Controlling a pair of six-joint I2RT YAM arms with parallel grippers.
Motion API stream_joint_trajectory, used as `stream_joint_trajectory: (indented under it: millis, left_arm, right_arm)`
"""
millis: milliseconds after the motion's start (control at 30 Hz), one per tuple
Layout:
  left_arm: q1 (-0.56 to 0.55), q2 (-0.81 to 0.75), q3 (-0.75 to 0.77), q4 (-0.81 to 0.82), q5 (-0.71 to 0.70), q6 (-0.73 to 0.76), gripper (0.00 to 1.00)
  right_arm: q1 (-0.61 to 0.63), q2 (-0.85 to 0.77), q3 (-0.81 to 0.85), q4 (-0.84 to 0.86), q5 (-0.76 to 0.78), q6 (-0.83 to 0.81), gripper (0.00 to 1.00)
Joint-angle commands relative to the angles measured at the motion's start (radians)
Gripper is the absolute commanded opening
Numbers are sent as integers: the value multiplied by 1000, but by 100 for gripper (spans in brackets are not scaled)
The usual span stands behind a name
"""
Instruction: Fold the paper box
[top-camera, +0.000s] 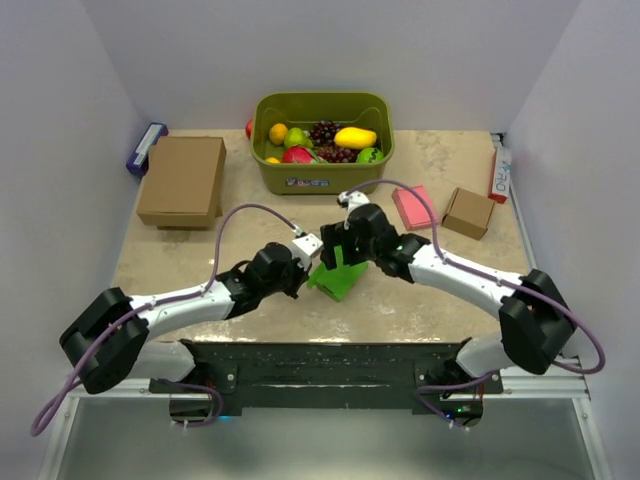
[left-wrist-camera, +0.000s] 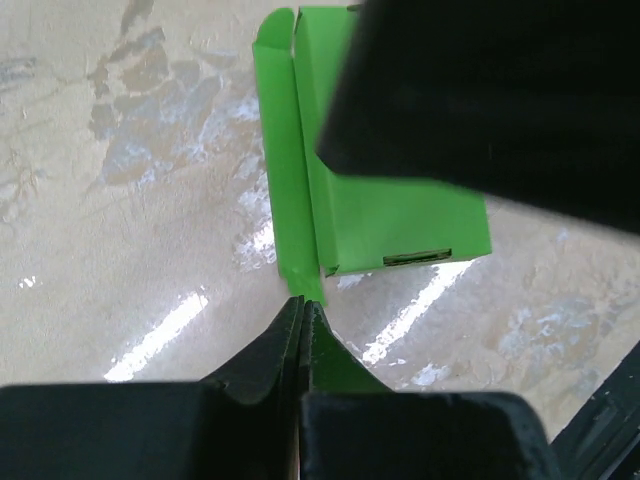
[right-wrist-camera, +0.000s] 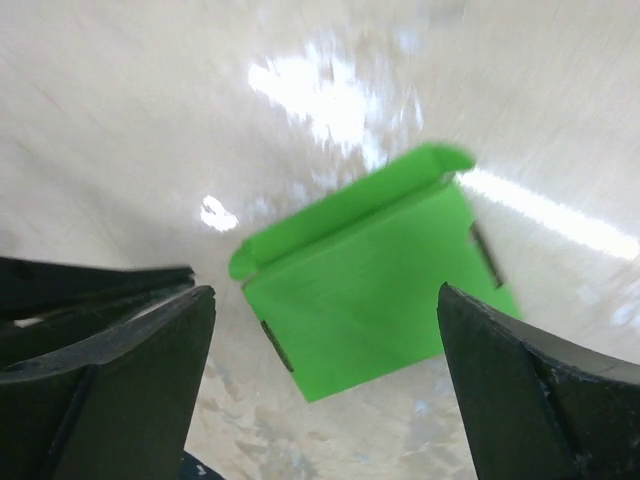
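Pinching paper box (left-wrist-camera: 400, 225), left end effector (left-wrist-camera: 302, 305) faces splayed right end effector (right-wrist-camera: 325, 290).

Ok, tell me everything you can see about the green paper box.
The paper box is bright green thin card, partly folded: a flat panel with small slots near its edges and a narrow creased flap along one side. It is tilted over the table, near the front. The left gripper is shut on the end of that flap; the right gripper stands open astride the panel, not visibly touching.
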Motion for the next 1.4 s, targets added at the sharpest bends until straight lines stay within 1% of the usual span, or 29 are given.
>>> stream_joint_trajectory:
  millis: [0, 67, 133, 167, 233, 267, 333, 367, 400, 433, 533, 567, 667, 767, 800, 900, 933, 1000, 1033, 1100, 1133, 1233, 1267, 1333, 1367]
  left_arm:
    - [-1, -38, -2, 40, 22, 22, 0]
    - [0, -35, 7, 6, -2, -7, 0]
    - [3, -42, 12, -8, -16, -68, 1]
    - [3, -52, 9, -11, -13, -95, 12]
    - [3, -65, -8, 1, 5, -165, 24]
    - [3, -85, -17, 8, 14, -190, 38]
    - [3, -107, -50, 31, 22, -258, 50]
    - [3, -131, -60, 40, 30, -277, 58]
    - [3, -144, -82, 46, 31, -294, 63]
    - [5, -156, -91, 52, 30, -325, 71]
    - [14, -203, -119, 54, 57, -363, 80]
    - [16, -231, -125, 54, 65, -371, 81]
    - [29, -292, -157, 61, 84, -403, 84]
    - [54, -341, -188, 60, 96, -429, 87]
    - [65, -349, -203, 60, 105, -435, 87]
    - [121, -369, -241, 72, 153, -458, 88]
    - [147, -372, -251, 87, 168, -467, 88]
    - [164, -384, -278, 103, 196, -474, 88]
    - [177, -391, -286, 113, 202, -480, 88]
    - [194, -398, -297, 115, 215, -484, 88]
    - [200, -401, -298, 117, 219, -486, 88]
    - [223, -397, -317, 146, 242, -510, 88]
    - [226, -394, -329, 161, 258, -520, 88]
    - [232, -383, -341, 198, 266, -546, 88]
    - [230, -380, -347, 207, 275, -547, 88]
  right_arm:
    - [-118, -38, 100, -22, -46, -166, 97]
    - [-194, -23, 90, 4, -128, -168, 97]
    - [-230, -7, 74, 19, -197, -191, 97]
    - [-248, 19, 65, 18, -246, -200, 97]
    - [-255, 43, 47, 28, -276, -211, 96]
    - [-261, 63, 25, 36, -305, -211, 96]
    - [-265, 80, -2, 85, -336, -196, 96]
    - [-267, 102, -27, 117, -359, -193, 96]
    - [-267, 114, -35, 128, -362, -186, 96]
    - [-267, 126, -45, 140, -366, -183, 96]
    - [-267, 169, -78, 173, -391, -182, 95]
    - [-267, 174, -94, 217, -396, -183, 95]
    - [-267, 188, -127, 269, -411, -179, 94]
    - [-265, 208, -138, 283, -441, -165, 88]
    - [-265, 211, -141, 285, -451, -150, 83]
    - [-265, 214, -174, 309, -486, -98, 72]
    - [-265, 209, -194, 311, -489, -88, 64]
    - [-264, 202, -216, 308, -478, -61, 58]
    - [-264, 195, -234, 303, -475, -54, 53]
    - [-264, 179, -253, 283, -463, -25, 47]
    - [-259, 169, -274, 282, -465, -15, 42]
    - [-255, 143, -314, 291, -477, 36, 34]
    - [-252, 133, -326, 315, -483, 69, 30]
    - [-250, 126, -358, 346, -510, 110, 17]
    - [-250, 123, -369, 388, -527, 149, 9]
